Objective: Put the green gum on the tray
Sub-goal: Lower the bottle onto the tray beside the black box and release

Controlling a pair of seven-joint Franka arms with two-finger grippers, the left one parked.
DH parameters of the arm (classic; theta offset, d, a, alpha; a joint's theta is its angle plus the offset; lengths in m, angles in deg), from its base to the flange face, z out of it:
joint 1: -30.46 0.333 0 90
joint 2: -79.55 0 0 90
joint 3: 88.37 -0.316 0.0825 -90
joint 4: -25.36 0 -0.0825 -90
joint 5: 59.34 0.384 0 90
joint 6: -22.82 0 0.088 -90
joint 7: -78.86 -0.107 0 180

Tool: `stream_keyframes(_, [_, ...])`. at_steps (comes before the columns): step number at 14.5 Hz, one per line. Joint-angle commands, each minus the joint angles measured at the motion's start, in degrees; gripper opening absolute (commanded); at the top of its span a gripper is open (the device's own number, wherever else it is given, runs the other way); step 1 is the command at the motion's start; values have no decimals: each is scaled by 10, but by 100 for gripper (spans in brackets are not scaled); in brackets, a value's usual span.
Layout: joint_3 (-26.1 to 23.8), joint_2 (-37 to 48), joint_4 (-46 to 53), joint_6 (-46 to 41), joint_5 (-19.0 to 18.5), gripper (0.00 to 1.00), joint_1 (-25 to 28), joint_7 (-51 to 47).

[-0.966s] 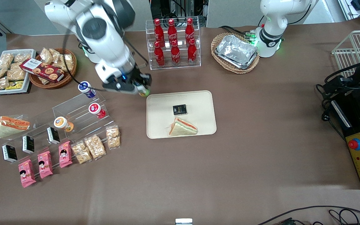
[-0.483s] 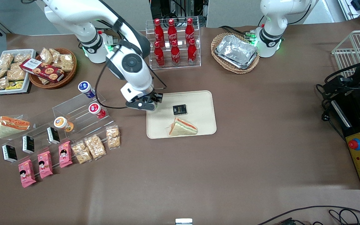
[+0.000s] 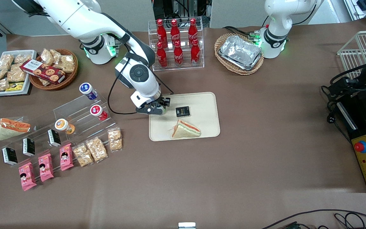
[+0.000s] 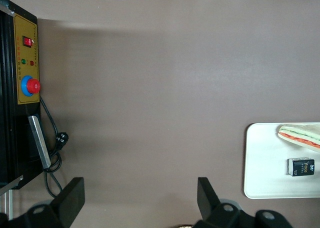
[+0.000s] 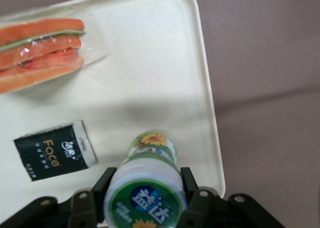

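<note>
Right wrist view: green gum (image 5: 149, 180) sits clamped btwn the two fingers of the gripper (image 5: 145, 193), white lid w/ green label toward the camera, green body pointing down at the tray (image 5: 150, 63). Whether the bottle's base touches the tray surface can't be told. It's over the tray's edge strip nearest the working arm's end of the table, just inside the low rim. Black packet (image 5: 55, 150) lies flat on the tray just beside the gum; wrapped sandwich (image 5: 40, 48) lies on the tray too, well apart from the gum.

Front view: gripper (image 3: 157, 108) is low over the tray (image 3: 205, 105) at that same edge; gum hidden by the gripper body. Black packet (image 3: 182, 111) near the gripper, sandwich (image 3: 185, 129) nearer the camera than the packet.
</note>
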Motion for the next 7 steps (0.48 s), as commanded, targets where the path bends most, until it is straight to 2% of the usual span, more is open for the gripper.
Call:
stream_keyframes(1, [1,-19,-16,43,-46,49,3,-38])
stream_keyframes(5, [1,-40,-16,49,-101,50,1,-63])
stream_keyframes(7, [1,-42,-16,51,-110,52,-1,-64])
